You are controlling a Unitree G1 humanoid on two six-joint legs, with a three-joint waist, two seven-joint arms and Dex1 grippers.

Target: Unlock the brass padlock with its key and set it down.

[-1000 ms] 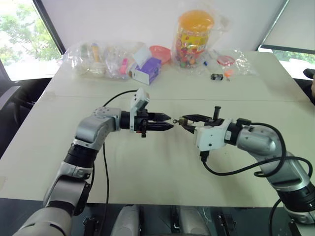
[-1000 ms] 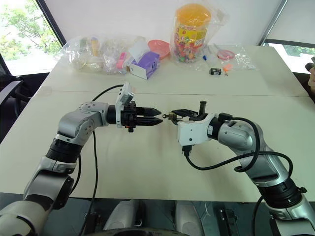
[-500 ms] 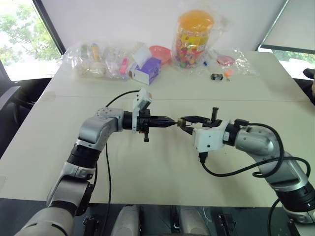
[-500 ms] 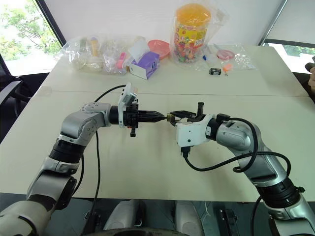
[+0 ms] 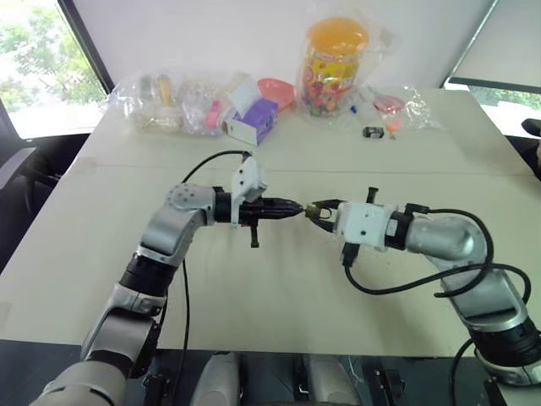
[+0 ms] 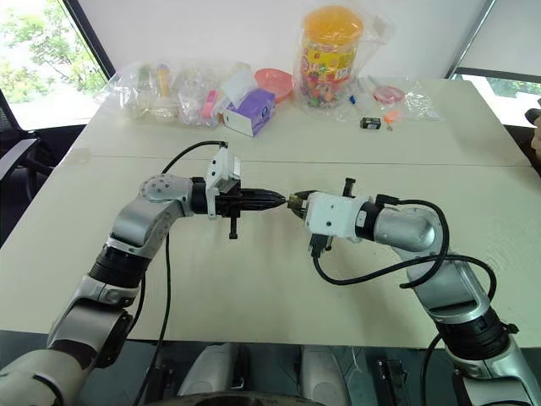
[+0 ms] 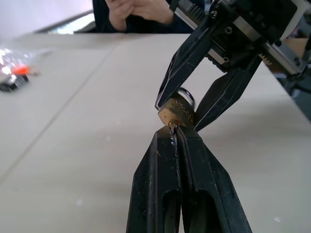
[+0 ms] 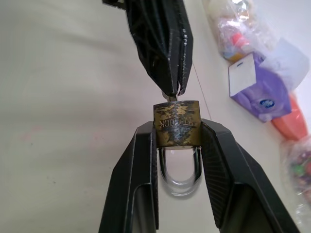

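Above the pale table point(image 5: 279, 288), brass padlock point(image 8: 176, 123) clamped in right claw point(image 8: 176, 133), closed left claw point(image 7: 176, 133) pinching its key point(image 7: 172, 125).

Tarnished brass padlock point(image 8: 176, 124), shackle closed

Tarnished golden-yellow brass padlock point(image 8: 176, 124) with silvery shackle, pinched between black fingers point(image 8: 133, 184); purple-and-white box point(image 5: 252, 120); orange-lidded jar point(image 5: 333, 65) of multicoloured contents.
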